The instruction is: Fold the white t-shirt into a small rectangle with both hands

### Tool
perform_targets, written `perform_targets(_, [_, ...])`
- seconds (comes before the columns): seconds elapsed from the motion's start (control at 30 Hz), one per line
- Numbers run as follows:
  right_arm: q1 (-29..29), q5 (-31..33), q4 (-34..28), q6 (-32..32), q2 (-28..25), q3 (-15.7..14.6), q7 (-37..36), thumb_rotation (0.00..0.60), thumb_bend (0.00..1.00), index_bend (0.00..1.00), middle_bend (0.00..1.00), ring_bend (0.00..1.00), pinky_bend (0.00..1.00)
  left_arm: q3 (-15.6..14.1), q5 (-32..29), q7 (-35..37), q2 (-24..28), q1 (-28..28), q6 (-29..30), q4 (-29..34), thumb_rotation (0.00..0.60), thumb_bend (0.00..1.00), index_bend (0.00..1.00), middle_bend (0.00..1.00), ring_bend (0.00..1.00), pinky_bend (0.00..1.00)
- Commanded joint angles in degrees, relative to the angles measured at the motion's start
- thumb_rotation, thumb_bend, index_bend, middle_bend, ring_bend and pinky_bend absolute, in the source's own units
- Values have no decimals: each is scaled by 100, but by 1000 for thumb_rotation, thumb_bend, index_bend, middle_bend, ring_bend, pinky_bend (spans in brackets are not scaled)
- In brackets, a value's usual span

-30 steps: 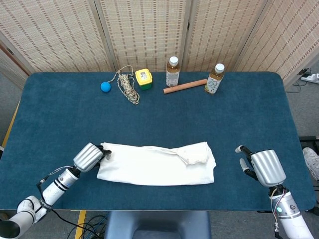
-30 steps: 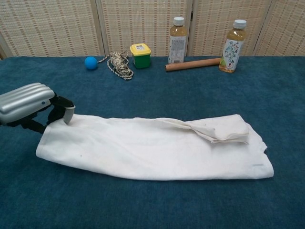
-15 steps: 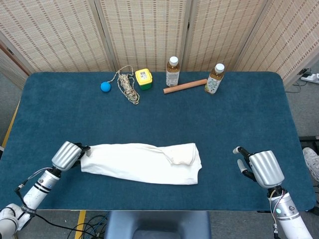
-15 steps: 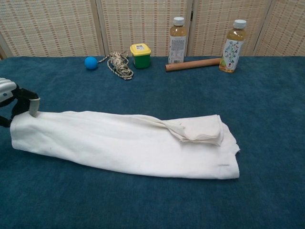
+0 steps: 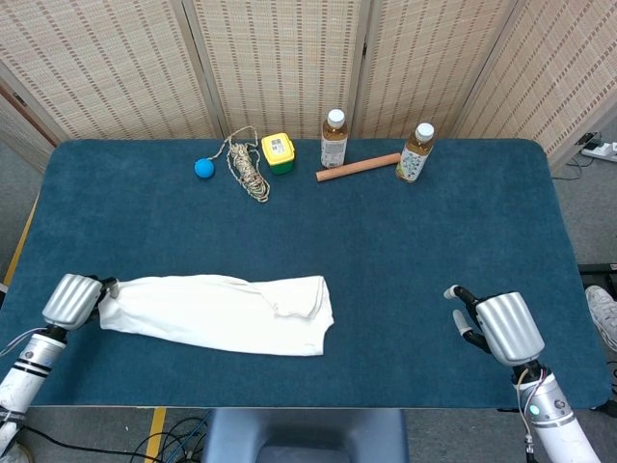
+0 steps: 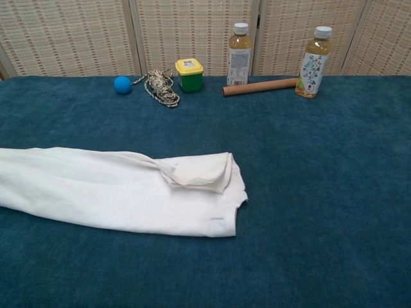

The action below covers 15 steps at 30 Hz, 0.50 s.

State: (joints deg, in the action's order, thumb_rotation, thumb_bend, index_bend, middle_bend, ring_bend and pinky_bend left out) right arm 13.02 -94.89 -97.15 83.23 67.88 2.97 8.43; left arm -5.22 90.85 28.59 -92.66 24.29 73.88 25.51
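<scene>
Gripping the shirt's (image 5: 217,313) left end, your left hand (image 5: 73,300) sits at the table's (image 5: 405,241) near-left edge, its fingers closed on the cloth. You have the shirt lying as a long folded strip stretching rightward from those fingers. Your right hand (image 5: 499,327) rests far right, well apart, fingers spread and empty.
</scene>
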Motion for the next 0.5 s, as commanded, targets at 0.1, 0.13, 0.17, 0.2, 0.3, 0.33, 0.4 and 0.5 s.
perform_targets(0.1, [-6,-16,1,20,6,0,-9,600,485,394,931,944,1000,52,-73,150,90,-105,-105,-229,600,583,641,788,694,916])
perform_targets(0.13, [-9,-16,5,24,7,0,-16,600,485,394,931,944,1000,60,-59,155,107,-104,-41,-204,600,583,639,788,694,916])
perform_targets(0.17, [-11,-15,10,26,7,-1,-24,600,484,394,931,944,1000,67,-39,155,130,-96,32,-155,600,583,639,788,695,916])
perform_targets(0.2, [-14,-15,17,30,6,-2,-36,600,484,394,930,944,1000,67,0,151,177,-75,120,-44,600,583,638,788,695,916])
perform_targets(0.3, [-20,-24,40,46,0,-2,-79,600,485,394,931,944,1000,74,92,-40,389,44,218,493,600,583,638,788,695,914])
perform_targets(0.33, [-24,-30,47,56,-3,-2,-96,600,485,394,931,944,1000,87,108,-154,488,92,213,762,600,583,638,788,694,913])
perform_targets(0.4, [-37,-39,64,85,-12,-3,-138,600,485,394,931,944,1000,148,126,-488,780,221,192,1593,600,583,638,788,692,912])
perform_targets(0.5, [-66,-45,90,135,-32,-9,-204,600,485,394,931,944,1000,266,90,-1208,1266,411,15,2982,600,583,635,788,688,911])
